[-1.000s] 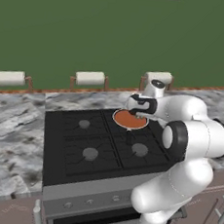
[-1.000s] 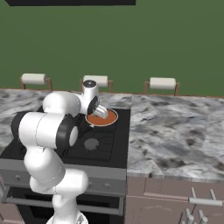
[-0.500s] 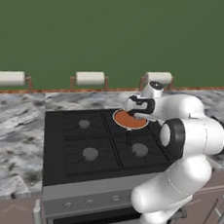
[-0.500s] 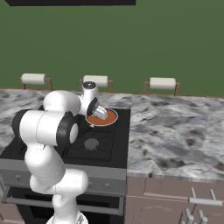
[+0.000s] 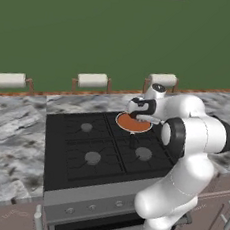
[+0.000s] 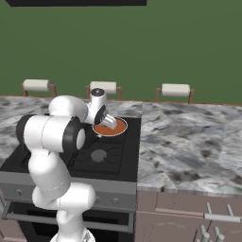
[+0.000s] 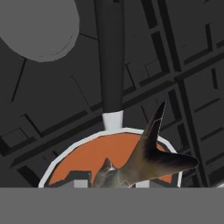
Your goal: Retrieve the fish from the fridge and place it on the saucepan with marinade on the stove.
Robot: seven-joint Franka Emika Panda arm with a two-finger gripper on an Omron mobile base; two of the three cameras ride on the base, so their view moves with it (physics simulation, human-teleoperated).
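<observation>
The fish (image 7: 144, 159) is held pinched in the jaws just above the marinade (image 7: 94, 155) in the saucepan (image 5: 134, 123) on the stove (image 5: 91, 147). The placing step is judged to be in hand; lowering and release are called for next.

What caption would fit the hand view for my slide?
Fish held over the saucepan of orange-red marinade on the stove.

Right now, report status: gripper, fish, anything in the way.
Gripper shut on fish, low over saucepan. Fish above marinade, not yet released. Saucepan on stove back burner. Nothing in the way.
</observation>
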